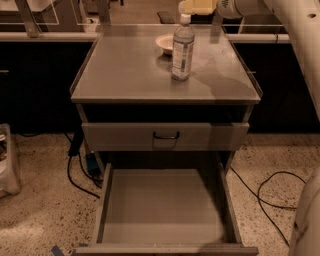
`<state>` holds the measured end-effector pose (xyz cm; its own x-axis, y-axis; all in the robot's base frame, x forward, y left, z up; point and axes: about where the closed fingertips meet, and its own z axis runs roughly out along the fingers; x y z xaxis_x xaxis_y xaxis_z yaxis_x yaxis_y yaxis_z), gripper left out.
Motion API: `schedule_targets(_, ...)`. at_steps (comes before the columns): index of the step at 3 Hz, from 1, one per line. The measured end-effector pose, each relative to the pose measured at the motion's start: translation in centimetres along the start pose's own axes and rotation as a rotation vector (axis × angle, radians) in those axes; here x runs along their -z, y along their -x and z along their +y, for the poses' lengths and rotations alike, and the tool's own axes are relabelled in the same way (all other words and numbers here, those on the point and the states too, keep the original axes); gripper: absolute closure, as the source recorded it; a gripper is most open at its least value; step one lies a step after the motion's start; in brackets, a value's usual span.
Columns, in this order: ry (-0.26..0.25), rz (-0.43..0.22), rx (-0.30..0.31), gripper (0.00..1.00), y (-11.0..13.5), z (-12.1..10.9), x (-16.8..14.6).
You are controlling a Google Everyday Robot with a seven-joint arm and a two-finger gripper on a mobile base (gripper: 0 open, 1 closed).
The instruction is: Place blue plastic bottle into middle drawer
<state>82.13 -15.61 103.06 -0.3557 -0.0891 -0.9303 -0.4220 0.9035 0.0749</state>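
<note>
The slim, clear blue plastic bottle (182, 47) stands upright, just beside a small white bowl (165, 43). The yellow gripper (198, 6) hangs up behind it; I cannot tell how wide. The wide grey middle drawer (165, 202) is out below.

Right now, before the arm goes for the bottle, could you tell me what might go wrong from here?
1. The blue plastic bottle stands tall and slim; the gripper hovers just behind its cap, so a glancing approach could tip it.
2. The white bowl sits close behind the bottle and could get knocked.
3. The middle drawer lies open well below, so the carry must clear the cabinet top and its front edge.
</note>
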Motion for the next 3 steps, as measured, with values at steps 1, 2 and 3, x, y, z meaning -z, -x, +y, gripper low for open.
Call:
schedule_targets(1, 0.026, 0.078, -0.014, 0.00, -1.6, 0.3, 0.3)
schedule_targets(2, 0.027, 0.080, -0.014, 0.00, -1.7, 0.4, 0.2)
schedule_targets(3, 0.039, 0.105, -0.025, 0.00, -3.2, 0.9, -0.6)
